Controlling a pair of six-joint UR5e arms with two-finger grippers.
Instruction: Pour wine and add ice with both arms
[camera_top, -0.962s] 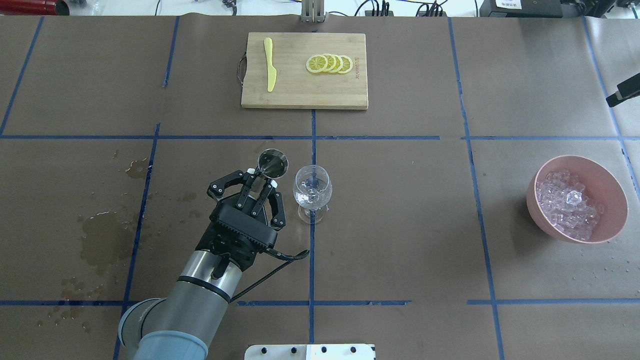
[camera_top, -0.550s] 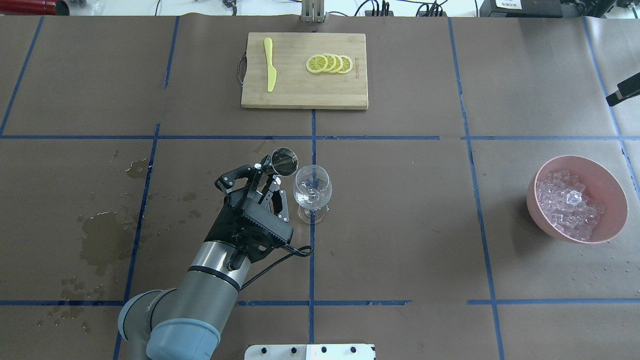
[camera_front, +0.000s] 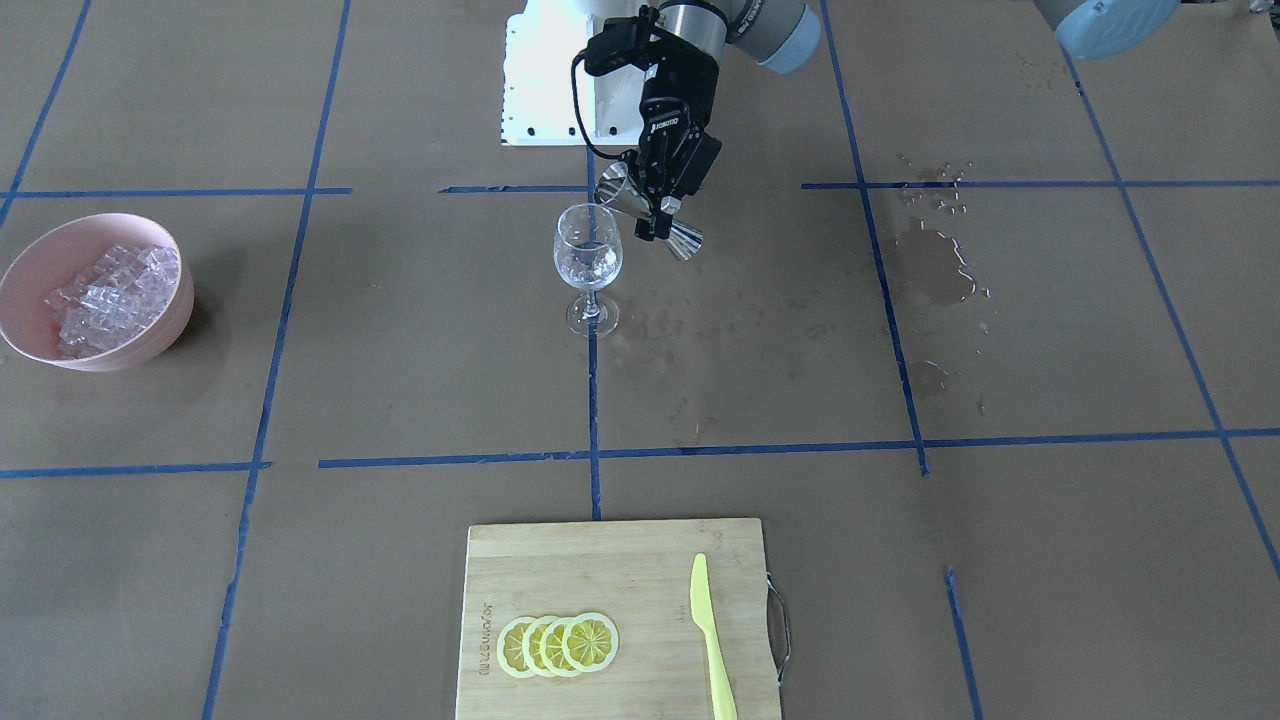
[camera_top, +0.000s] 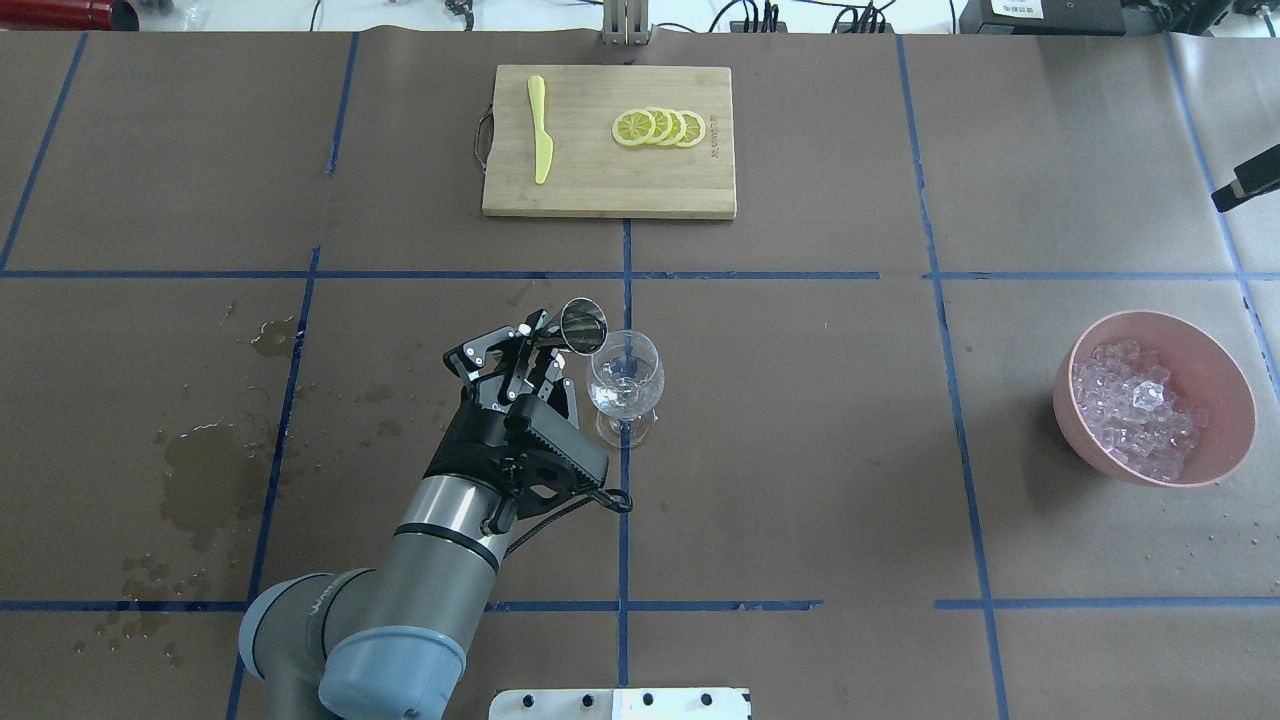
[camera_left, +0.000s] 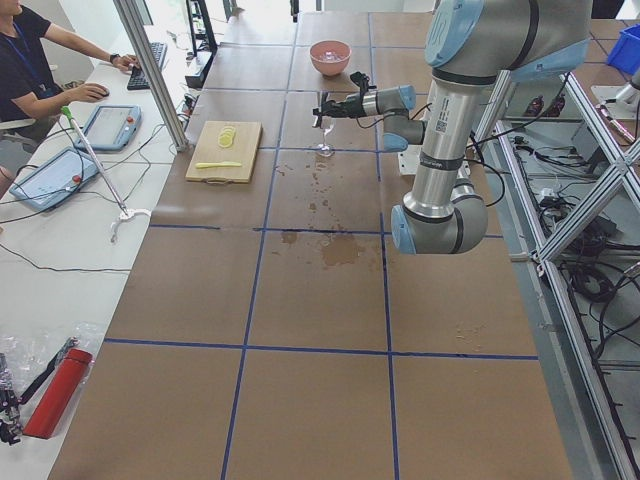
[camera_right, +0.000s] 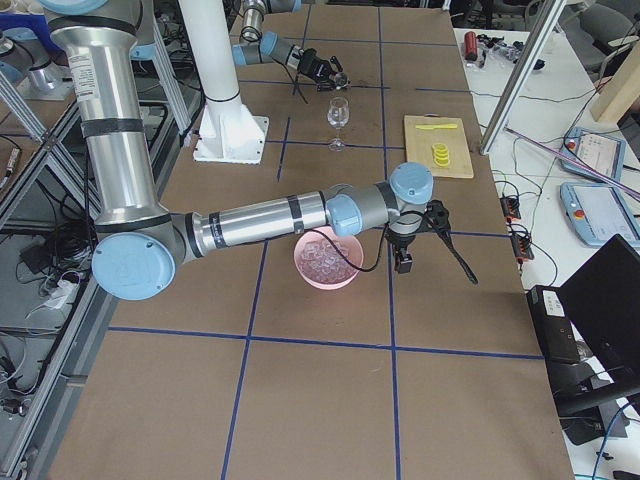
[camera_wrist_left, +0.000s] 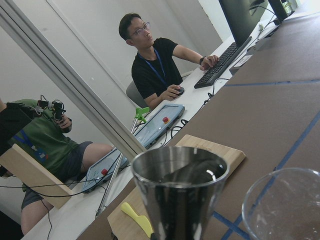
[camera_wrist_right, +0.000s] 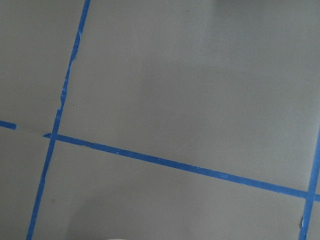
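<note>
The left gripper (camera_top: 543, 347) is closed on the waist of a steel jigger (camera_top: 583, 325), which is tipped towards the rim of the wine glass (camera_top: 625, 378) near the worktop's middle. The wine (camera_wrist_left: 195, 174) is glimpsed only as a dark gleam inside the jigger. The ice (camera_top: 1135, 405) is heaped in a pink bowl (camera_top: 1225, 440) by the right edge. The right gripper (camera_right: 440, 235) is wide open.
</note>
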